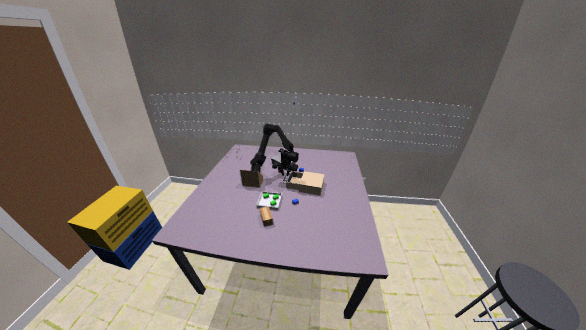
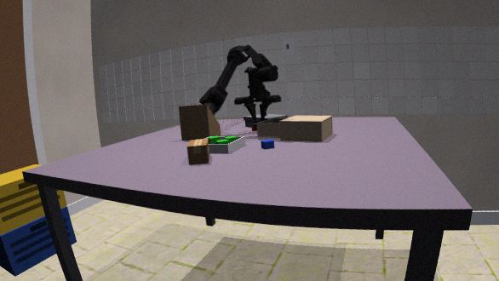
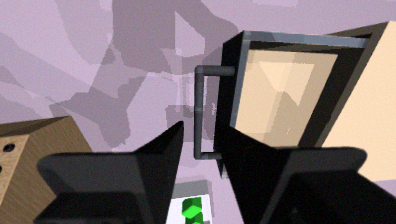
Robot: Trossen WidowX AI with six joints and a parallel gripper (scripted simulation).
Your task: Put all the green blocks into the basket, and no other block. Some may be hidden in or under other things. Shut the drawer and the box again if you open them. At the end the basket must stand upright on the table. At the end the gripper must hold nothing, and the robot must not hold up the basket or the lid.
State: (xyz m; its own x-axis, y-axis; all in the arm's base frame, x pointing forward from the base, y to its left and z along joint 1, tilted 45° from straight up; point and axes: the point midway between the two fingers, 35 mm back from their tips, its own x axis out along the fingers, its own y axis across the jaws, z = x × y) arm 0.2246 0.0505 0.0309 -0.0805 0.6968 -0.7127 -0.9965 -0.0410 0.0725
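With the drawer (image 1: 295,175) (image 2: 269,123) (image 3: 239,85) out, tool (image 1: 288,179) (image 2: 258,119) (image 3: 199,125) part-spread, nothing pinched; stiff bar handle (image 3: 198,112), prob. light slide, grip mid-bar.

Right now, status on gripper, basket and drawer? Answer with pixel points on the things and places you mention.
Gripper (image 1: 286,181) (image 2: 258,119) (image 3: 199,125) open, at the drawer handle (image 3: 199,112). Wooden drawer (image 3: 241,75) open. White rectangular basket (image 1: 269,206) (image 2: 219,148) (image 3: 172,210) upright, green blocks inside.

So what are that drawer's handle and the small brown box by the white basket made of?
The drawer handle looks like dark metal, perhaps plastic: a smooth grey bar with a faint sheen. The small brown box seems to be matte cardboard, judging by the paler tape-like strip on top.
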